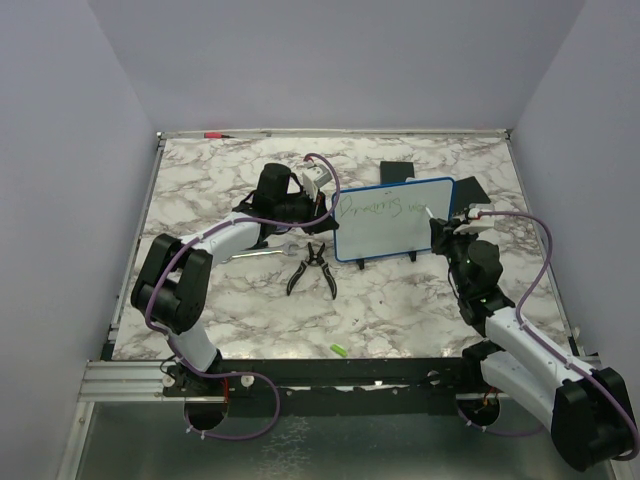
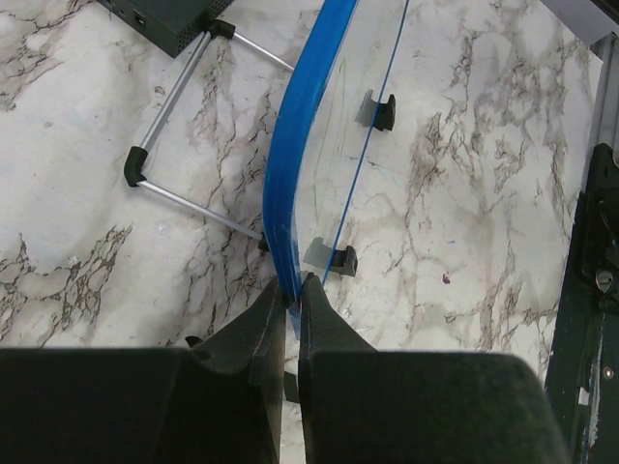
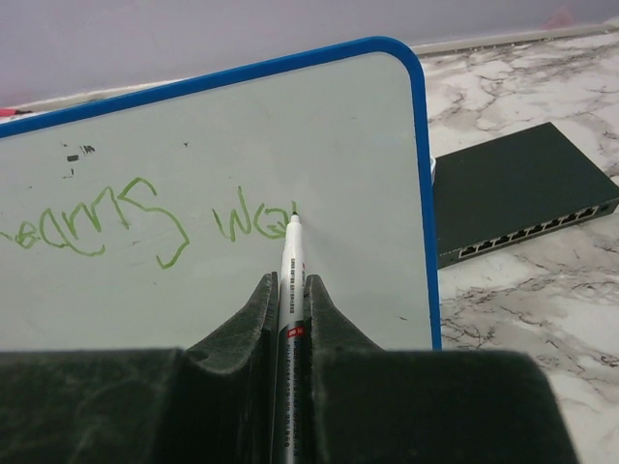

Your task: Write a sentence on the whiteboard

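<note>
While the whiteboard [image 1: 390, 235] stands upright on its small black feet [image 2: 345, 259] near the middle of the marble table [image 1: 400, 300], both arms are at it, one from each side. The left gripper [image 2: 292, 286] is closed on the blue frame at the left edge of the board, with its two fingers pressing the rim between them. The right gripper [image 3: 288, 282] is closed around a white marker [image 3: 290, 253], which points up and forward, and the dark tip touches the white surface just to the right of the last green letters. The sentence [image 1: 380, 209] is a thin green scrawl across the upper half of the board, and I cannot read all of its words. A black network switch [image 3: 513, 188] lies flat behind the right edge of the board. A pair of black pliers [image 1: 316, 258] lies on the table just in front of the lower left corner, with the handles spread.
</note>
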Controlling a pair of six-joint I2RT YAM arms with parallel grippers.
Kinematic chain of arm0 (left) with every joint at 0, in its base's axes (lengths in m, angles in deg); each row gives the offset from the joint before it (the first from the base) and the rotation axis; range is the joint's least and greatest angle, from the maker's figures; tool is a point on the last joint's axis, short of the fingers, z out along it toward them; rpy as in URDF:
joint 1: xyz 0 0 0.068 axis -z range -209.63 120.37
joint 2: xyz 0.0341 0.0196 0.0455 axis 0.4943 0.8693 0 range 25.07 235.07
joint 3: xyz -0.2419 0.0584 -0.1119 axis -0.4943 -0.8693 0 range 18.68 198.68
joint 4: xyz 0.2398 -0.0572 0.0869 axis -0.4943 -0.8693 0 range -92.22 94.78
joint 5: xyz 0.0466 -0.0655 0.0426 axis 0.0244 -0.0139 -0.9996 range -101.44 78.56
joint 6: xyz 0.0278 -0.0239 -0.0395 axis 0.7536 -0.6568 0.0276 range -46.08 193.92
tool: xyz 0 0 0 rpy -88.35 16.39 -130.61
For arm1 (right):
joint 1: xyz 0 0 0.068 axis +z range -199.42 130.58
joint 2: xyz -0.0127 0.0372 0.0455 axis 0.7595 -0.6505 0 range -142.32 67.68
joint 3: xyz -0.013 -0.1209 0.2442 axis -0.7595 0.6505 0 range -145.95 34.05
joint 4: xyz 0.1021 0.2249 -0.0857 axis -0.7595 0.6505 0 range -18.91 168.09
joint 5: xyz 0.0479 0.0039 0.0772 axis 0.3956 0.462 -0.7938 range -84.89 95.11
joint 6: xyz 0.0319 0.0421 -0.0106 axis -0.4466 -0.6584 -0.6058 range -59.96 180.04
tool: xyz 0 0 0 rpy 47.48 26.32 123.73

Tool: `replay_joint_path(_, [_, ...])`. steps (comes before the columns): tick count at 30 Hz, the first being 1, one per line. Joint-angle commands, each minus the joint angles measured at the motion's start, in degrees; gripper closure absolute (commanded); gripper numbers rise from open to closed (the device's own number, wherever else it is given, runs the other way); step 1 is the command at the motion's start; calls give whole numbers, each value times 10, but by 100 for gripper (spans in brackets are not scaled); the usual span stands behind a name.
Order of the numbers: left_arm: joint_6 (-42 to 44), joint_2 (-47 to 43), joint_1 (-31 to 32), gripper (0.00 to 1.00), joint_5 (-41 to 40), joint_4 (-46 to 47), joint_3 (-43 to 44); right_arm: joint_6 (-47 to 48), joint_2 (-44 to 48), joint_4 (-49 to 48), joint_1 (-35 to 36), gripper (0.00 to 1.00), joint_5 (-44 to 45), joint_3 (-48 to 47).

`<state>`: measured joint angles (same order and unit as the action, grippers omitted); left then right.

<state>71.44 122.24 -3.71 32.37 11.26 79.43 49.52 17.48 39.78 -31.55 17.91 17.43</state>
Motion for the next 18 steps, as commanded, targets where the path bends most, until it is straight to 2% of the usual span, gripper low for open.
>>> replay_joint_path(1, [20,-1,10,100,-26,-31,3,-9,-3,32,-6,99,8,-1])
replay_joint_path(18, [21,-4,10,100,-27,-32,3,-13,-4,44,-6,99,15,-9])
